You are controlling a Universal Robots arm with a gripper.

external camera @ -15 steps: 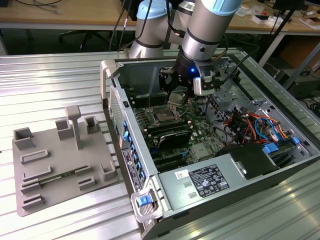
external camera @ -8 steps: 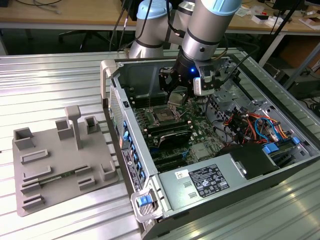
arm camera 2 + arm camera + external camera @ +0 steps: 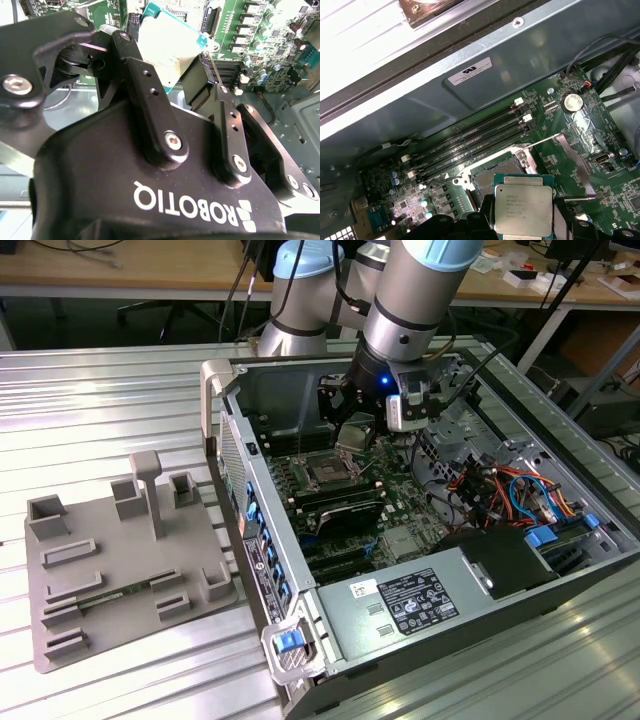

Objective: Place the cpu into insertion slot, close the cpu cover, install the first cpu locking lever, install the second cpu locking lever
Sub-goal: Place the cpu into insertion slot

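ribbed metal surface [image 3: 120, 390] carries an open computer case [image 3: 300, 640], and well off to the pincer's side stands a grey fixture tray [image 3: 110, 570]. the arm [image 3: 410, 300] reaches down into the case over the green motherboard [image 3: 400, 540].

the pincer [image 3: 520, 216] is pressed together on the cpu [image 3: 522, 205], pinching it by two opposite edges. in both wrist views the black fingers [image 3: 145, 95] flank the chip. its silvery top faces the first wrist view, and its pale underside with a teal border shows in the second wrist view.

the cpu hangs off the board, not seated. the insertion slot [image 3: 487, 181] lies just beneath the pincer's tips, with its dark centre uncovered and partly hidden behind the held chip. the cpu cover [image 3: 577, 160], a thin silvery frame, is swung open and sits just to one side of the pincer, clear of the slot. a thin locking lever [image 3: 545, 142] stretches from the slot's corner toward the cover.

beyond the pincer's tips run the long black memory slots [image 3: 470, 135]. a round coin battery [image 3: 572, 102] lies past the cover, near the case wall.
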